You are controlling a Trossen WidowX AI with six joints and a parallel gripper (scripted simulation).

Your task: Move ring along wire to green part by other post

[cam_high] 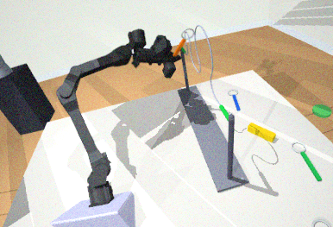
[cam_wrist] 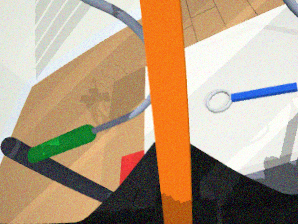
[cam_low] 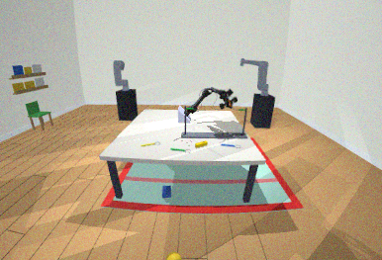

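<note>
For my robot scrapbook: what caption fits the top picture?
Gripper clamps the orange handle, ring near the far post.

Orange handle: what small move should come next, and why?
Probably ease the ring along the grey wire loop, kept centred. The end effector is shut on the orange handle and the ring sits beside the far post; the near post's green part is unreached.
</note>
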